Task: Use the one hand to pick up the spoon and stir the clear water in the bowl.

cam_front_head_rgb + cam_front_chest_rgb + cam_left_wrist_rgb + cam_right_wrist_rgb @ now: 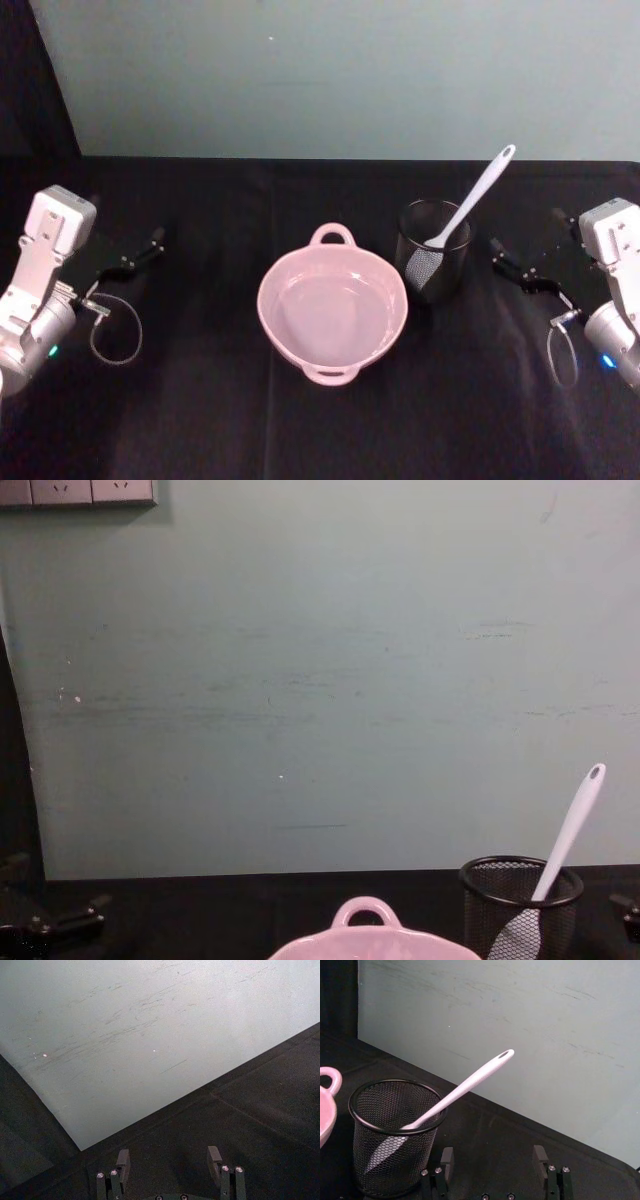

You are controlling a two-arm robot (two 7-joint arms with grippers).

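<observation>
The pale pink bowl [268, 322] sits at the table's middle, holding clear water, with loop handles at its far and near rim. Right of it, the white spoon [478, 198] stands tilted in a black wire-mesh cup [441, 277], blade down and holed handle end up to the right. The spoon [470, 1083] also leans out of the cup [395, 1160] in the right wrist view. My right gripper [525, 245] rests open just right of the cup, touching nothing. My left gripper [125, 240] is parked open at the far left; its fingers [122, 1161] frame bare cloth.
Black cloth covers the table [200, 420]. A pale teal wall [320, 680] rises along the table's far edge. Grey cable loops hang beside each wrist. Bare cloth lies between the bowl and my left arm.
</observation>
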